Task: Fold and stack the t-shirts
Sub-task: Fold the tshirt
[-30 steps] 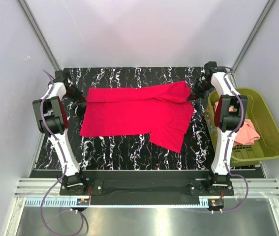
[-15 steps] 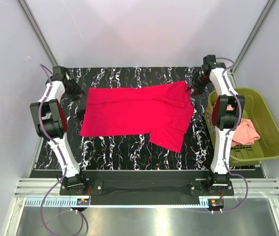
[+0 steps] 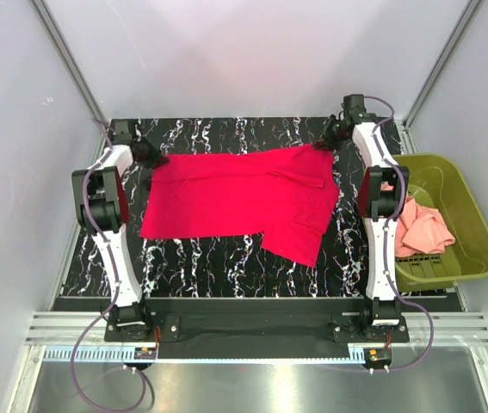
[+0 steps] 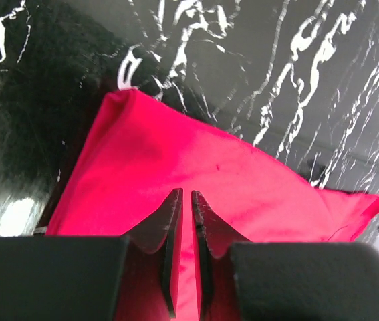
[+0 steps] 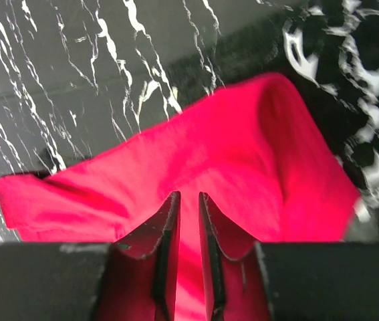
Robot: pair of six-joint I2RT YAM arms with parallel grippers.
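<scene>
Red t-shirt (image 3: 235,198) spread flat beside basket (image 3: 478,232), one long side folded over | pink t-shirt (image 3: 420,228) heaped inside basket | right gripper (image 5: 188,197) empty above shirt corner nearest basket, left gripper (image 4: 186,195) empty above corner farthest from basket | advice: lift both corners level, keep edge taut, fold evenly

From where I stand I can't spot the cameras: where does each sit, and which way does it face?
Top external: fixed above and behind the arms, looking down on the table, red t-shirt and green basket; both arms show whole.
Left wrist: on the left arm, facing along the left gripper onto the shirt's far left corner; only its fingers show.
Right wrist: likewise past the right gripper, at the far right corner.
Shared: all three see the red t-shirt and the table.
</scene>
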